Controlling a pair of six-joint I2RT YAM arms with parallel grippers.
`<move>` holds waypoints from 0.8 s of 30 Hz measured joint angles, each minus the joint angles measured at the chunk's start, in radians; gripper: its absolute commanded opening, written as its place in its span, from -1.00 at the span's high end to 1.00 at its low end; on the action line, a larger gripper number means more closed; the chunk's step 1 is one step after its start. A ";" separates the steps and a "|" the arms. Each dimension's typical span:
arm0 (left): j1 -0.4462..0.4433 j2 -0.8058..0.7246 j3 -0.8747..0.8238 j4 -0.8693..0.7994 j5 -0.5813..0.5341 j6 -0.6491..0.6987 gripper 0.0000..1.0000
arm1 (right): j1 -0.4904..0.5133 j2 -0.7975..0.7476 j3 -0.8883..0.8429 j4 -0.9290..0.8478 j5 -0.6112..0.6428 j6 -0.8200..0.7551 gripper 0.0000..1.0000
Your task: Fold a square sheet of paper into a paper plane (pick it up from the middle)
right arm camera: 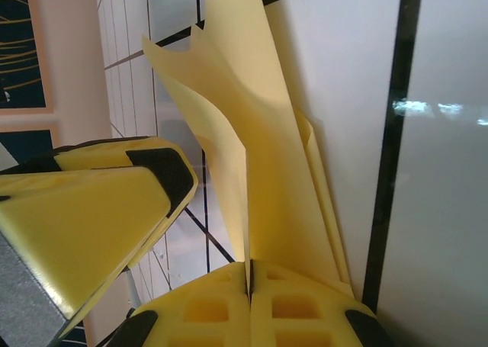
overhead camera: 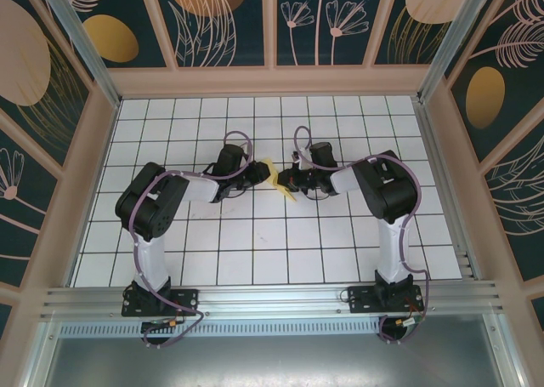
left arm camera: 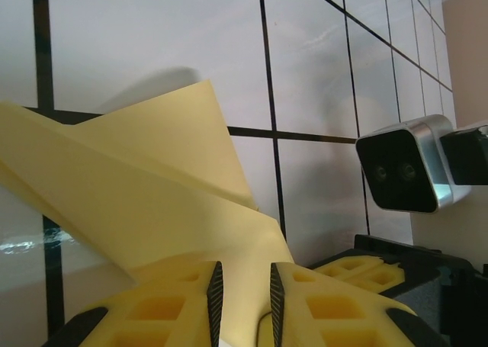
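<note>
at the middle of the white tiled desk (overhead camera: 255, 251) with black grid lines, a folded sheet of thin pale yellow paper (overhead camera: 274, 176) rests between the two arms, partly raised off the surface. the left end effector (overhead camera: 259, 173) comes in from the left, its yellow fingers (left arm camera: 175, 301) drawn narrow with a lower fold of the paper (left arm camera: 152, 179) loose in the slim gap between the black pads. the right end effector (overhead camera: 287, 181) faces it from the right, jaws pressed fully together on another edge, the paper (right arm camera: 252, 133) rising from that seam in creased, overlapping layers. both end effectors sit just beside each other.
</note>
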 measured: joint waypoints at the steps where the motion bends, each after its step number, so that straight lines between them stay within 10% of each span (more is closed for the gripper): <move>1: 0.000 0.000 0.000 0.005 0.002 0.000 0.44 | 0.000 0.000 0.000 -0.001 0.001 0.006 1.00; 24: 0.000 0.039 -0.004 0.038 0.017 0.018 0.48 | 0.000 0.001 0.003 -0.007 0.014 0.067 1.00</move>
